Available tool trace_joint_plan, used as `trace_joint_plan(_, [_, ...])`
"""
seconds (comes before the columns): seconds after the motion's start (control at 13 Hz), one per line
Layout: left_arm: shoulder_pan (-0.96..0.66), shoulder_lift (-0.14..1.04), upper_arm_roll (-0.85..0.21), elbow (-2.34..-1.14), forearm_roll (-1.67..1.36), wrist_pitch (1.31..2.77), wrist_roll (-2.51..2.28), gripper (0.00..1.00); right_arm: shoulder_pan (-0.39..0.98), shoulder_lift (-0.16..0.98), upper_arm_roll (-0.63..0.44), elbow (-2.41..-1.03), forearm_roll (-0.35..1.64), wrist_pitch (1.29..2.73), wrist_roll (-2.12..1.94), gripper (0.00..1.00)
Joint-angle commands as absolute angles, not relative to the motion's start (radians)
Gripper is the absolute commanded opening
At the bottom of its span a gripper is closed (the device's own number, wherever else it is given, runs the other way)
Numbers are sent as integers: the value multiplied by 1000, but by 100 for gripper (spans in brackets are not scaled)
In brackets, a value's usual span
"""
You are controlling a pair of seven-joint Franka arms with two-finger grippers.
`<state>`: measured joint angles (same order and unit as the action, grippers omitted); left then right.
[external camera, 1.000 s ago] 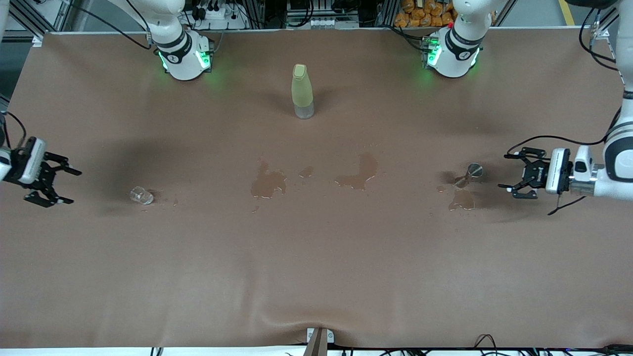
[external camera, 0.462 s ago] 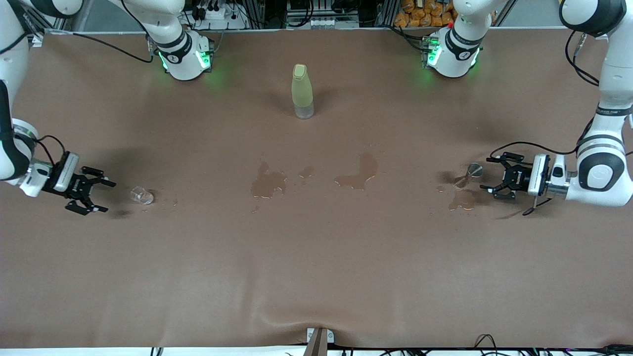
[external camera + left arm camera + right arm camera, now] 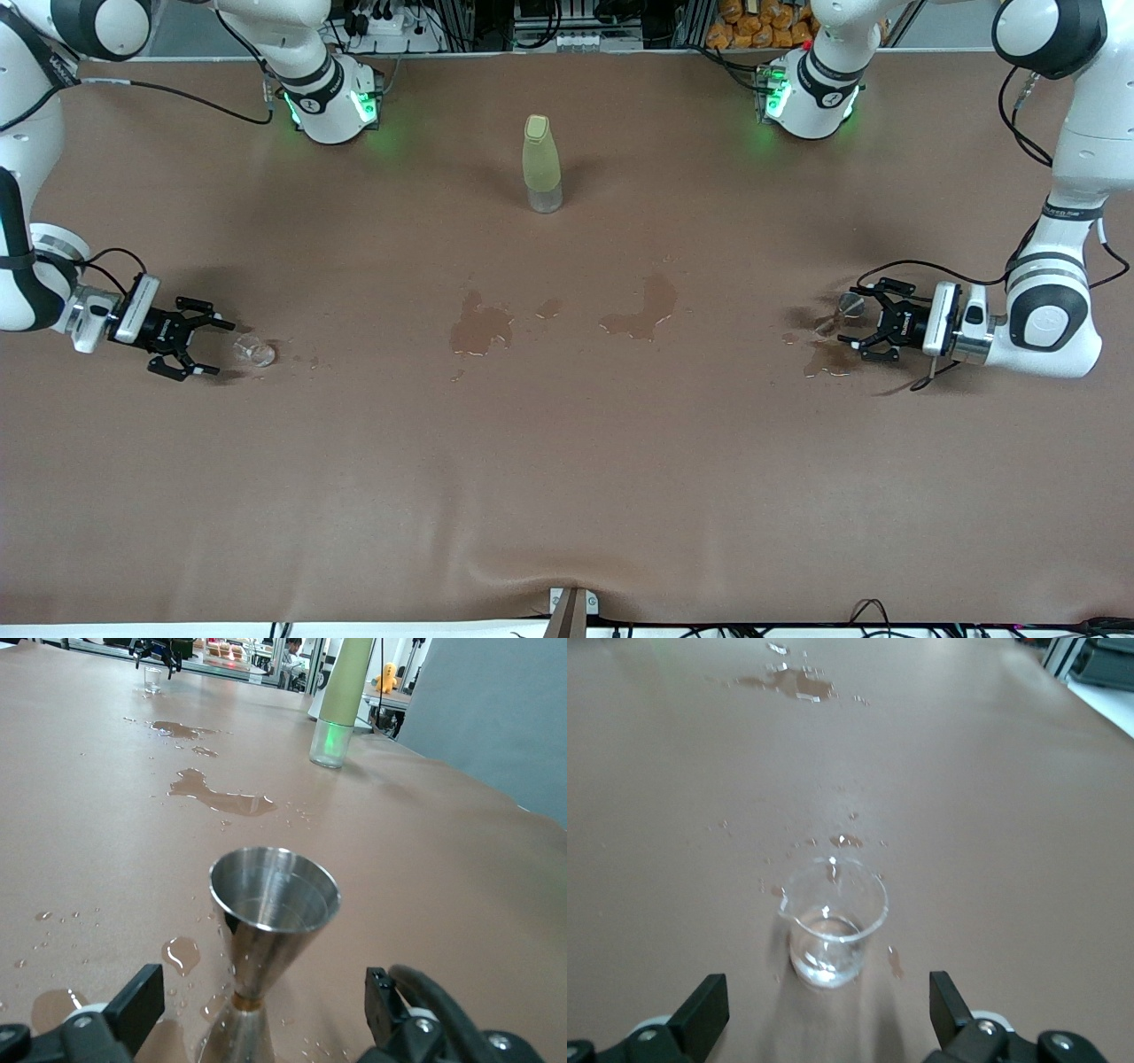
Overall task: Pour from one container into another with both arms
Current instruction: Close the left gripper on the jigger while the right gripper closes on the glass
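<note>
**Both grippers spread wide, low at the two small vessels**

A brown-covered table (image 3: pixel 567 461) fills the front view, its surface marked with wet patches (image 3: pixel 481 326) about the middle and a further puddle (image 3: pixel 826 359) toward the left arm's end.

The left arm (image 3: pixel 1054 292) reaches in from its end of the table and bends down low. The right arm (image 3: pixel 35 275) does the same at its own end.

A tall pale yellow-green bottle (image 3: pixel 541 162) stands upright on a clear base, between the two arm bases and farther from the front camera than the wet patches. The left wrist view shows it too (image 3: pixel 341 691), well apart from everything else.

The left gripper (image 3: pixel 864 321) is low over the table with its fingers spread wide, one on either side of a steel jigger (image 3: pixel 846 310) that stands upright beside the puddle. In the left wrist view the jigger (image 3: pixel 270 939) sits between the two fingertips (image 3: pixel 133 1005), with a gap on each side; no touch shows.

The right gripper (image 3: pixel 215 347) is also low and wide open, just beside a small clear glass beaker (image 3: pixel 255 352) standing upright. The right wrist view shows the beaker (image 3: pixel 831 932) ahead of the open fingers (image 3: pixel 704 1010), not yet between them, with a little clear liquid at its bottom and droplets (image 3: pixel 846 842) near it.
</note>
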<state>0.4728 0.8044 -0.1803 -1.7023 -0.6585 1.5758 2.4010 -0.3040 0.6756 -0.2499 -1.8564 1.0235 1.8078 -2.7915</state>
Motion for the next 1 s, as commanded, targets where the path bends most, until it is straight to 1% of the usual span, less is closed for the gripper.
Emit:
trace_joint_plan(0.0, [468, 821, -178, -1695, -686, 1586, 2419, 98, -327, 712, -255, -1845, 1090, 1726, -3032, 100])
trace_joint_plan(0.08, [466, 827, -178, -1694, -686, 1588, 2424, 96, -325, 719, -262, -1845, 1100, 1701, -3057, 100])
trace_joint_plan(0.15, [466, 830, -178, -1694, -686, 1595, 2430, 91, -327, 730, -268, -1845, 1104, 1683, -3069, 100])
trace_joint_plan(0.23, [466, 831, -178, -1694, -686, 1600, 2434, 81, -328, 736, -273, -1844, 1115, 1669, -3082, 100])
trace_joint_plan(0.31, [465, 831, -178, -1694, -686, 1601, 2434, 74, -333, 745, -279, -1841, 1129, 1664, -3106, 100])
trace_joint_plan(0.38, [459, 831, -178, -1694, -686, 1601, 2434, 68, -344, 752, -281, -1838, 1135, 1661, -3120, 100])
trace_joint_plan(0.46, [459, 833, -178, -1694, -686, 1601, 2434, 59, -351, 764, -281, -1833, 1135, 1660, -3122, 100])
trace_joint_plan(0.62, [457, 831, -176, -1694, -686, 1603, 2434, 57, -364, 791, -281, -1816, 1144, 1640, -3143, 100])
trace_joint_plan(0.69, [457, 833, -178, -1694, -686, 1603, 2434, 53, -364, 813, -281, -1807, 1163, 1609, -3161, 100])
trace_joint_plan(0.85, [457, 831, -176, -1687, -683, 1603, 2436, 30, -365, 840, -281, -1804, 1180, 1579, -3169, 100])
trace_joint_plan(0.92, [457, 830, -176, -1684, -681, 1603, 2436, 23, -371, 854, -281, -1799, 1183, 1547, -3177, 100])
